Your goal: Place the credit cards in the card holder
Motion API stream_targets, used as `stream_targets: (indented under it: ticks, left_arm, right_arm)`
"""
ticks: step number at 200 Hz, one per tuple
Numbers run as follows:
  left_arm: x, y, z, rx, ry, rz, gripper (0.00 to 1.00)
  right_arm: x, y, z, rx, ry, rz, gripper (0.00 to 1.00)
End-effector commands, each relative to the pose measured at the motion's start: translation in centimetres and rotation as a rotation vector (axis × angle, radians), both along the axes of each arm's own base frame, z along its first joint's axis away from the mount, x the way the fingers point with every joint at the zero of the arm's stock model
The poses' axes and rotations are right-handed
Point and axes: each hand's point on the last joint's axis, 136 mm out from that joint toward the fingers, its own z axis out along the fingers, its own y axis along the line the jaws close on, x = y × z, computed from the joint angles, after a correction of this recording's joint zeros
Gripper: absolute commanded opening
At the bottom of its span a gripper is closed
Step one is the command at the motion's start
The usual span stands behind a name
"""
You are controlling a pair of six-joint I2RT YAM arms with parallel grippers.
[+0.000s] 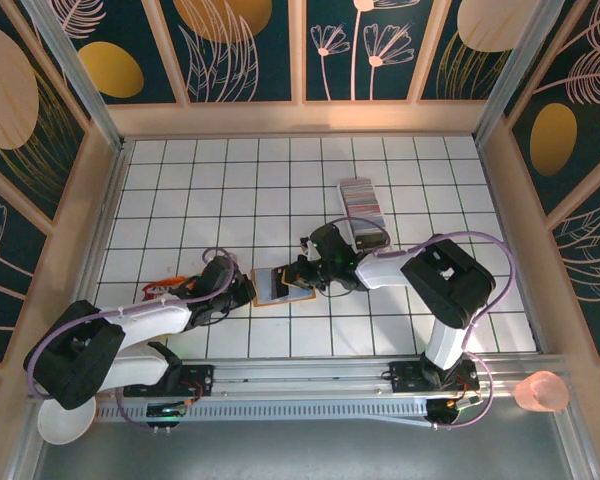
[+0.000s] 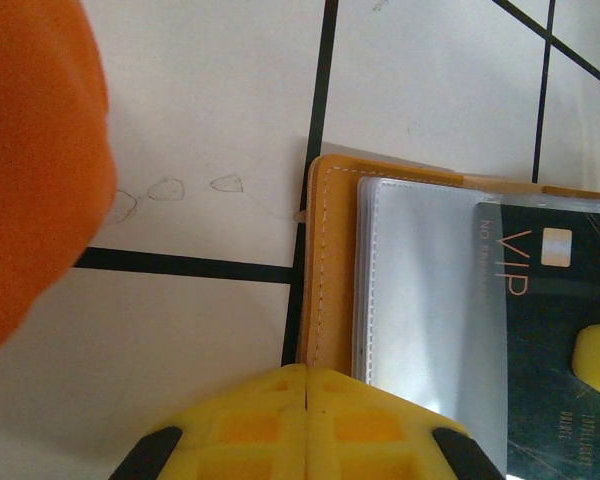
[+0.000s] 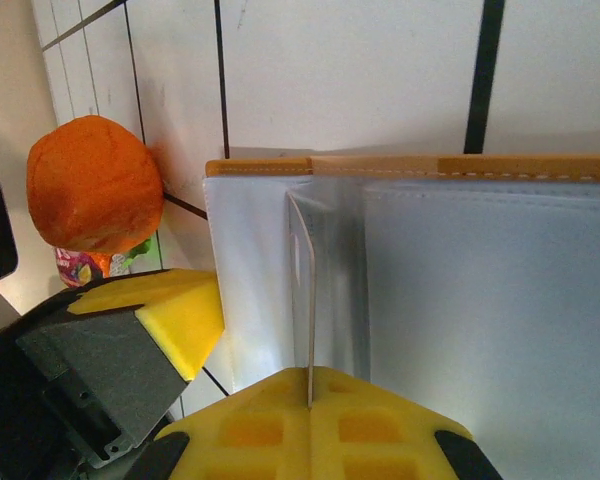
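Pinching 1 credit card tight, your right end effector points straight into the card holder, whose left edge your left end effector clamps shut.

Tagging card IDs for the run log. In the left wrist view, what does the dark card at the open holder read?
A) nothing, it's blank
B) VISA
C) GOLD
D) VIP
D: the letters VIP are printed in pale gold beside a small chip square on the dark card, which sits over the clear sleeves of the card holder.
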Motion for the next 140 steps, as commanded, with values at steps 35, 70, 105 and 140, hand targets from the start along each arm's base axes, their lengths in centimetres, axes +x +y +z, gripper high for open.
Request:
stream_targets:
  ticks: [35, 70, 105, 140]
  left_arm:
    - [-0.6, -0.1, -0.5, -0.004, 0.016, -0.015, 0.05]
    - [-0.8, 0.1, -0.6, -0.003, 0.016, -0.008, 0.05]
    - [-1.0, 0.3, -0.9, 0.005, 0.019, -0.014, 0.05]
    - [-1.2, 0.4, -1.3, 0.017, 0.031, -0.017, 0.04]
  right_arm:
    - [-1.0, 1.6, 0.3, 0.048, 0.025, 0.056, 0.0]
    - [-1.7, 1.5, 0.1, 0.033, 0.039, 0.094, 0.0]
    - [-2.4, 1.1, -0.2, 0.015, 0.042, 0.123, 0.0]
    - [-2.3, 2.2, 0.1, 0.034, 0.039, 0.133, 0.0]
